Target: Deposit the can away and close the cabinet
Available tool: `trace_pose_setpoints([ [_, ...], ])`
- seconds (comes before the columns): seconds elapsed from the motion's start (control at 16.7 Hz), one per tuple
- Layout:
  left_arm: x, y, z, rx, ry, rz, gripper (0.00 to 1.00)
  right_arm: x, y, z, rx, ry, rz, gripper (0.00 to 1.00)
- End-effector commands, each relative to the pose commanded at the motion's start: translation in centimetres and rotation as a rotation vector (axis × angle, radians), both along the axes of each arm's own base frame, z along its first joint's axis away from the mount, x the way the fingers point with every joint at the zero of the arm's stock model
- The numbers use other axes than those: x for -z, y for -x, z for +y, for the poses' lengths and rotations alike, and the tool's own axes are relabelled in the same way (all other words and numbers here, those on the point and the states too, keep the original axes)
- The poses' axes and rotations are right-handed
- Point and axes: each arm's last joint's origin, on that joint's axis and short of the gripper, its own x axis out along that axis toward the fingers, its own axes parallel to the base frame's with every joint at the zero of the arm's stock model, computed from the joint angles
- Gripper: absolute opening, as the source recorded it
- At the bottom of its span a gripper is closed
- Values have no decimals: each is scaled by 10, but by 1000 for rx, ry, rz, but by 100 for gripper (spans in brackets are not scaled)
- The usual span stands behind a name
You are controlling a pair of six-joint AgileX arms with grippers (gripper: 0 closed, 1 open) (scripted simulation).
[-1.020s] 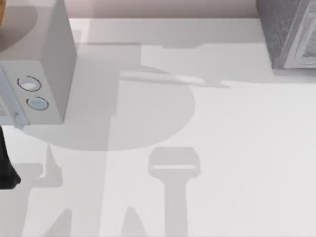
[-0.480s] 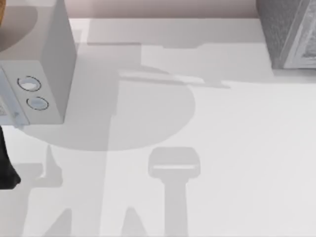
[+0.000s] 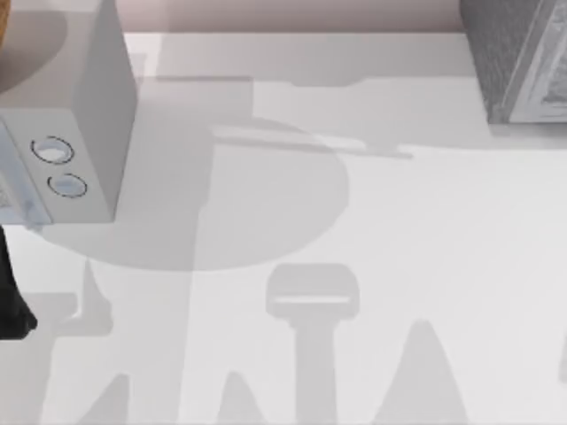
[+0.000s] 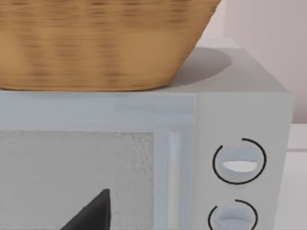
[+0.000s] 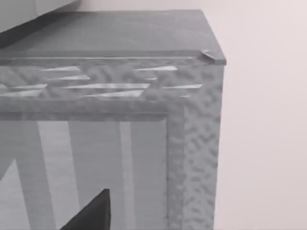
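Grey cabinet [image 5: 144, 143] ahead of right hand [image 5: 86, 213], grip state unclear; no can in sight. Best to locate it before advancing.

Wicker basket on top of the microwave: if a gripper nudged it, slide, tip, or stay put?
The basket looks woven, so probably light and easy to shove. It sits flat on the microwave top and flares wider upward, so a low push likely slides it and a high one might tip it. Its contents can't be seen.
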Motion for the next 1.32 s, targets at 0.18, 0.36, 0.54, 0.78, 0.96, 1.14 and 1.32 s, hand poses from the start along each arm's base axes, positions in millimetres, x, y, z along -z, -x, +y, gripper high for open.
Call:
trace_pose_setpoints([
  [0.18,0,0,0,0,0,0,100,-50,15,25,22,1,-3,100],
  [0.36,0,0,0,0,0,0,100,-79,28,46,38,12,-11,100],
  [0.54,0,0,0,0,0,0,100,-85,31,51,41,16,-14,100],
  [0.78,0,0,0,0,0,0,100,-85,29,51,35,17,-15,100],
  [0.96,0,0,0,0,0,0,100,-83,15,57,34,2,-8,100],
  [1.14,0,0,0,0,0,0,100,-78,-15,73,47,-30,15,100],
  [1.32,0,0,0,0,0,0,100,-71,-56,111,59,-51,52,100],
])
